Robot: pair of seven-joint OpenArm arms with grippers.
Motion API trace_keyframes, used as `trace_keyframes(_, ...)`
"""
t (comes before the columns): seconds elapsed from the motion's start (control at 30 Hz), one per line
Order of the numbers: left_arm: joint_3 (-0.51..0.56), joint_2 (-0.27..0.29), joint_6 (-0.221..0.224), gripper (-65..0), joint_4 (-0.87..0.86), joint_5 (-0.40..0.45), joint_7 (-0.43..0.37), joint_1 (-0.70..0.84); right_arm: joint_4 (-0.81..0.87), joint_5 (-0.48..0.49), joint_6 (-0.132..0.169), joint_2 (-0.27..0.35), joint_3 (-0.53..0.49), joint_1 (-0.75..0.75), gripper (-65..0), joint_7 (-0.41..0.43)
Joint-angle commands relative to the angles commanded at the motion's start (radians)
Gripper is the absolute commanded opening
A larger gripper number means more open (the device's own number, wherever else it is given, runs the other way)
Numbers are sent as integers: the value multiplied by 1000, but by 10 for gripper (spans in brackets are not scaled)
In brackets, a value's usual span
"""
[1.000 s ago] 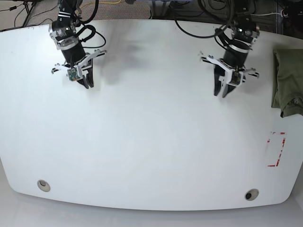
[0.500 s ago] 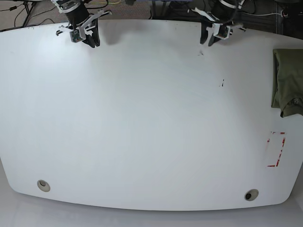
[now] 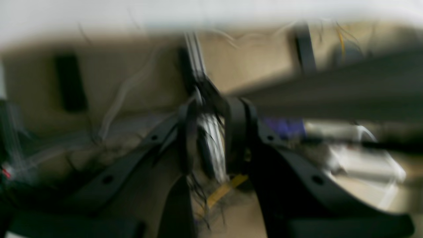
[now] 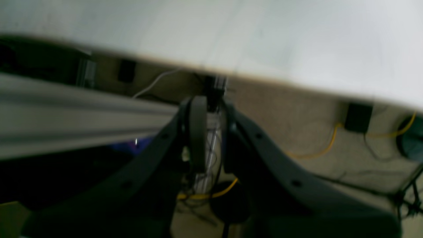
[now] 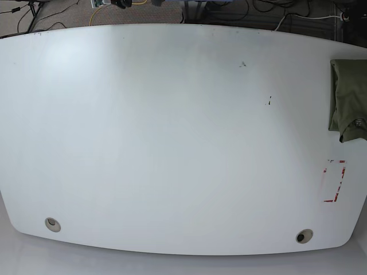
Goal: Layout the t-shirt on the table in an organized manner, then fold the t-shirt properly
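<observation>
The left pincer (image 3: 211,138) shows only in the left wrist view, and badly blurred: its two dark fingers (image 3: 236,132) stand upright with a narrow gap between them, and nothing is gripped there. Through that gap shows a smeared pale strip that belongs to the background. Behind the fingers lie a tan floor (image 3: 132,66), loose cables and a grey bar (image 3: 347,89) running off to the right; the pale edge of the table (image 3: 99,13) crosses the top of the picture.

The right pincer (image 4: 211,132), seen in the right wrist view, is set the same way, fingers (image 4: 197,132) close but not touching, holding nothing. It hangs beyond the table's edge (image 4: 297,39), with a yellow cable (image 4: 317,150) on the floor to the right of it and a grey rail (image 4: 82,112) to the left.

The base view shows what the wrist cameras miss: the whole white table (image 5: 172,132), with only a dark scrap of one arm at its far rim, too little to judge. The t-shirt (image 5: 348,100) lies bunched and folded over at the table's right edge, partly cut off by the picture. Nearer than the shirt, along that same edge, is a red tape rectangle (image 5: 334,180). Two round metal grommets (image 5: 53,224) sit near the table's near rim, one toward each corner.
</observation>
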Motion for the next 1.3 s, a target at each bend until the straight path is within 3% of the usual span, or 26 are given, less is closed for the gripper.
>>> trace_keyframes(0.1,6,-52,0,-528,-95,-28,-2,-15,-98,-2,0,-2,0,3,-585,2)
trace_keyframes(0.4,72,-130,0,-528,-459,-51,-2,-244,-419,-9,0,2,0,129,-585,89)
trace_keyframes(0.63,153,-161,5,-528,-758,-51,-2,-434,-629,-169,0,-5,-2,296,-585,92)
trace_keyframes(1.13,212,-160,8,-528,-1349,-52,-5,-839,-982,-204,0,2,-2,589,-585,92)
trace_keyframes(1.3,212,-158,35,-526,-1490,-52,-6,-961,-1131,-287,-8,25,-3,704,-585,94)
